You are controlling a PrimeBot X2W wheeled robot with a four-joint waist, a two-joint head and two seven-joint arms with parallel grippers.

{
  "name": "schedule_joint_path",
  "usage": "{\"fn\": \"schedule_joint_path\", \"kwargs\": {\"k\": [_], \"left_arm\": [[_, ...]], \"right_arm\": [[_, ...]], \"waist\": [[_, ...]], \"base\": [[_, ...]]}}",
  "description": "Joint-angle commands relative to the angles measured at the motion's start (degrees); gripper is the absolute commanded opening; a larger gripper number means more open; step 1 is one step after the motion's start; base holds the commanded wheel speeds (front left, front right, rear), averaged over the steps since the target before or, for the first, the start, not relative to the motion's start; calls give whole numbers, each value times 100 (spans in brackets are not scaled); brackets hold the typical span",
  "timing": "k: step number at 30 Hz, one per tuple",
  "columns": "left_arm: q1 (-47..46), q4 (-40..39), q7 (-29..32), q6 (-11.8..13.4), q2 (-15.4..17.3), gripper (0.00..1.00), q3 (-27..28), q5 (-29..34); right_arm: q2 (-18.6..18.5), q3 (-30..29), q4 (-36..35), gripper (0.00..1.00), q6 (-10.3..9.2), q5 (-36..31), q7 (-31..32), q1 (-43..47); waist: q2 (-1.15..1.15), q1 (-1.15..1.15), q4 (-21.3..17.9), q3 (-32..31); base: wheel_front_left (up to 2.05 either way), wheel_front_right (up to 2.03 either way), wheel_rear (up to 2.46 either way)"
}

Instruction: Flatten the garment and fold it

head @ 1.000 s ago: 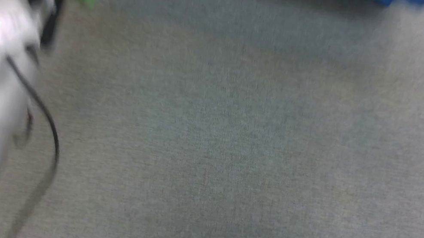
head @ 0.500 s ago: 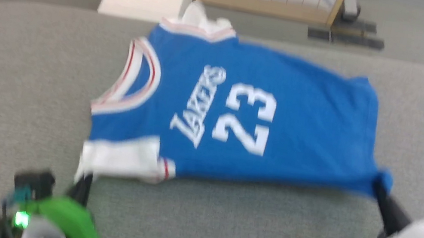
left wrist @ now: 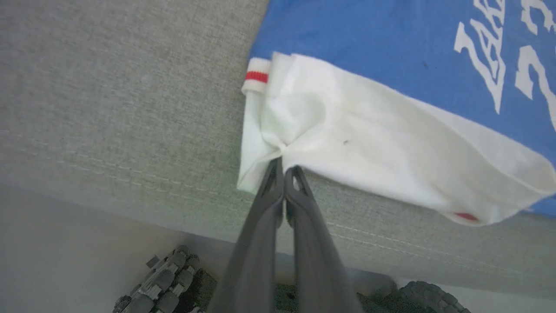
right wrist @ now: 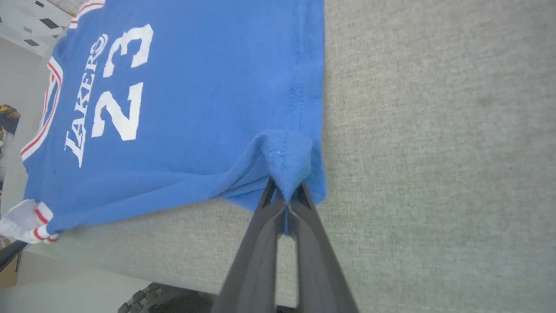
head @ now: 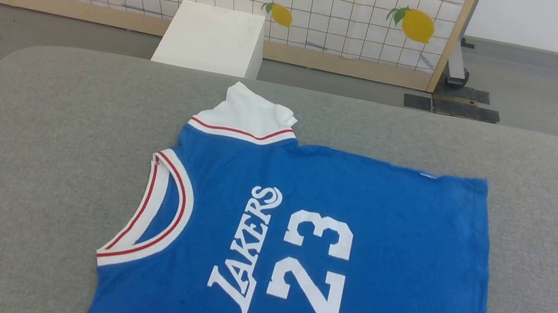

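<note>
Two thin pinches: the left gripper [left wrist: 285,167] has its jaws clamped on the sleeve [left wrist: 347,130], the right gripper [right wrist: 285,193] on the hem corner [right wrist: 289,158]. Shirt [head: 311,231] lies flat on the worktop [head: 30,135], near its front edge. Uneven tugging could bunch it or slip a pinch.

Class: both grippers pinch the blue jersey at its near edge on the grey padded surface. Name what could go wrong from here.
1. The left gripper pinches only a small bunch of the white sleeve; a hard pull may slip it free.
2. The right gripper holds the hem corner bunched; releasing may leave a crease.
3. The far sleeve lies crumpled, so folding the garment now could trap wrinkles.
</note>
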Motion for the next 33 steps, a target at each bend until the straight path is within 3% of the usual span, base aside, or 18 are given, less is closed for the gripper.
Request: {"fn": "schedule_joint_path", "kwargs": {"k": [1,8,14,24,33], "left_arm": [[105,-94,-40,78,64,0,77,-38],[-204,-598,-355,96,171,0,186,215],[-1261,-630,-262,-70,347,0,25,597],[-2979,314,-79,-561,252,0,-347,895],[-3362,1203,-221,-808,91,0,-405,803]], "right_arm": [[25,-83,-97,0,-11,-109,167,112],[240,-348,-688,0,-11,-396,491,-151],[283,-441,-798,0,-11,-724,885,-810],[499,-388,-369,0,-11,-1246,1476,-1916],[679,-317,226,0,-11,-1603,1768,-2445]], "waist": [[0,1,-7,13],[0,1,-111,137],[0,1,-147,444],[0,1,-235,1293],[0,1,-293,1561]], "base": [[0,0,0],[0,0,0],[0,0,0],[0,0,0],[0,0,0]]}}
